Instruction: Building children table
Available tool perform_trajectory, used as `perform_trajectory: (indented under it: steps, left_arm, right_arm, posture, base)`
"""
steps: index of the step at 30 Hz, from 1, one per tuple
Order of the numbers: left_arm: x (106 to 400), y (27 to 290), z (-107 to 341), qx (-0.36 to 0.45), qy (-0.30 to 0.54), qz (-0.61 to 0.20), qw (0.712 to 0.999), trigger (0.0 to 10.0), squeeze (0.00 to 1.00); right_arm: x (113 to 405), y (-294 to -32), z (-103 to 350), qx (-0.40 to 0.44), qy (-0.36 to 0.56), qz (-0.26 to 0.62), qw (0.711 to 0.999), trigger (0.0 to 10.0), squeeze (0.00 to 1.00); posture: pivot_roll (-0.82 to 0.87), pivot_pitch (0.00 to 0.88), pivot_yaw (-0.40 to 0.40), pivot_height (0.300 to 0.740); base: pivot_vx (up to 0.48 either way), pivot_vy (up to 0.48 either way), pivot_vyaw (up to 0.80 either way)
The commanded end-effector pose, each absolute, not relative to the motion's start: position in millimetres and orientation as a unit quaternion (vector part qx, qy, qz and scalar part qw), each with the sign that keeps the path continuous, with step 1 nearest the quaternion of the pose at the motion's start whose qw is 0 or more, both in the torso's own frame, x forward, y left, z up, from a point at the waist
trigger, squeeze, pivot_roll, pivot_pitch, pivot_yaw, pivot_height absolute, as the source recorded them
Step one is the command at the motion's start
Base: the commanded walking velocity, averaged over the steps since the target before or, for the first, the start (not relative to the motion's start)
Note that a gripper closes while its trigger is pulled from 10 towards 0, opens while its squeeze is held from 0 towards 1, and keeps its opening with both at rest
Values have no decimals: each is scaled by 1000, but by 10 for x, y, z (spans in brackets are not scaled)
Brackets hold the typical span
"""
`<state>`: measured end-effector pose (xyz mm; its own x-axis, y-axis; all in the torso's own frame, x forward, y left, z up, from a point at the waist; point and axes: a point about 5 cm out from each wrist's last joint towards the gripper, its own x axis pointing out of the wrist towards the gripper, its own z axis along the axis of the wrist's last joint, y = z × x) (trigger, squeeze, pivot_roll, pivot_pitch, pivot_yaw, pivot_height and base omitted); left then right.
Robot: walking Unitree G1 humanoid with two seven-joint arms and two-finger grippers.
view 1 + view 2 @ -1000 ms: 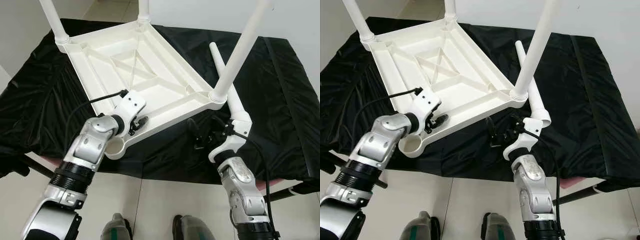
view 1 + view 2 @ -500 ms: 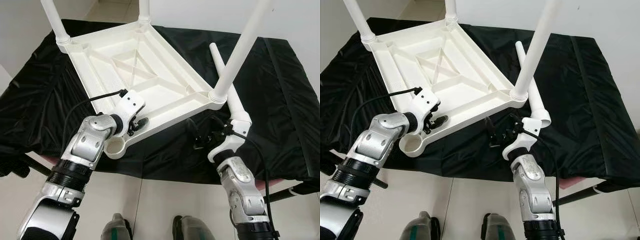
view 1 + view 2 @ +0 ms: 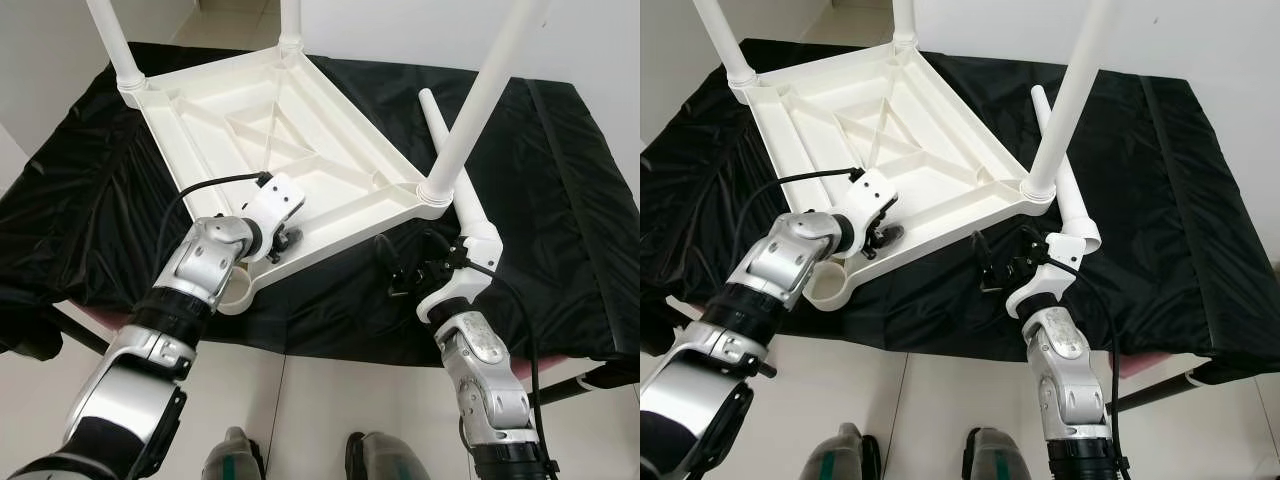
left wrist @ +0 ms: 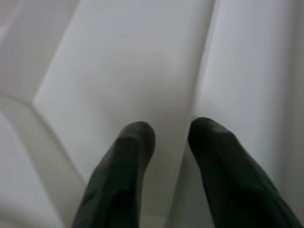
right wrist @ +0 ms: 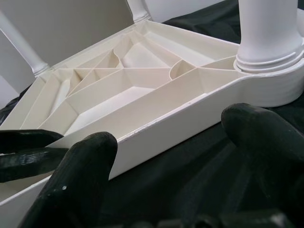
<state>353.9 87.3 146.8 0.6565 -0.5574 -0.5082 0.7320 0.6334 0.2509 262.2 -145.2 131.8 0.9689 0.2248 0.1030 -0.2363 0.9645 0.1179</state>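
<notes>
My two arms are silver metal, built of rounded, jointed segments with black ribbed collars between them. Each wrist ends in a white plastic housing dotted with small dark screw holes. A thin black cable loops from my left forearm up to that housing, and another runs down along my right forearm. My left claw (image 3: 283,241) and my right claw (image 3: 392,270) each have two long black fingers (image 4: 124,161); close up they look matt, rounded at the tips and slightly scuffed. Below, my two grey-green feet have grey tips and black inner sides.
</notes>
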Motion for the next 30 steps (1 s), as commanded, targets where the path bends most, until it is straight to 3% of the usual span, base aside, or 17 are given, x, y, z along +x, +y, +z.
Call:
perform_trajectory:
  steps: [1, 7, 17, 18, 19, 21, 22, 25, 27, 30]
  left_arm:
    - [3587, 903, 1404, 245, 199, -316, 895, 0, 0]
    - [3633, 886, 1418, 246, 202, -314, 895, 0, 0]
    - [3747, 775, 1504, 199, 199, -278, 919, 0, 0]
    - [3772, 736, 1529, 190, 193, -269, 924, 1020, 0]
    - [3794, 686, 1552, 181, 188, -261, 929, 2941, 0]
    - [3823, 623, 1589, 172, 179, -252, 935, 2510, 0]
    - [3864, 537, 1650, 156, 165, -238, 944, 3137, 0]
    - [3879, 510, 1675, 149, 160, -233, 948, 3137, 0]
    - [3923, 430, 1763, 134, 144, -214, 957, 3961, 0]
    - [3952, 352, 1835, 123, 133, -199, 963, 4353, 0]
  right_arm:
    - [2610, -1453, 1310, 64, -46, 112, 991, 10000, 0]
    - [2599, -1473, 1309, 63, -46, 107, 991, 10000, 0]
    - [2607, -1441, 1310, 67, -46, 106, 991, 10000, 0]
    - [2609, -1430, 1311, 68, -46, 106, 991, 10000, 0]
    - [2608, -1421, 1311, 70, -47, 107, 991, 10000, 0]
    - [2607, -1415, 1311, 71, -46, 107, 991, 10000, 0]
    - [2604, -1408, 1310, 72, -46, 107, 991, 10000, 0]
    - [2603, -1406, 1310, 73, -46, 107, 991, 10000, 0]
    - [2592, -1394, 1310, 75, -45, 106, 990, 10000, 0]
    - [2579, -1380, 1306, 76, -44, 106, 990, 10000, 0]
  posture:
    - [-113, 67, 35, 740]
    - [-115, 70, 37, 740]
    - [-110, 70, 40, 740]
    - [-109, 69, 38, 740]
    - [-109, 71, 40, 740]
    - [-109, 72, 38, 740]
    - [-112, 75, 38, 740]
    - [-112, 75, 38, 740]
    - [-116, 80, 40, 740]
    - [-116, 80, 40, 740]
  base:
    - [0, 0, 0]
    - [0, 0, 0]
    - [0, 0, 0]
    - [0, 0, 0]
    - [0, 0, 0]
    - [0, 0, 0]
    - [0, 0, 0]
    - [0, 0, 0]
    - [0, 0, 0]
    - [0, 0, 0]
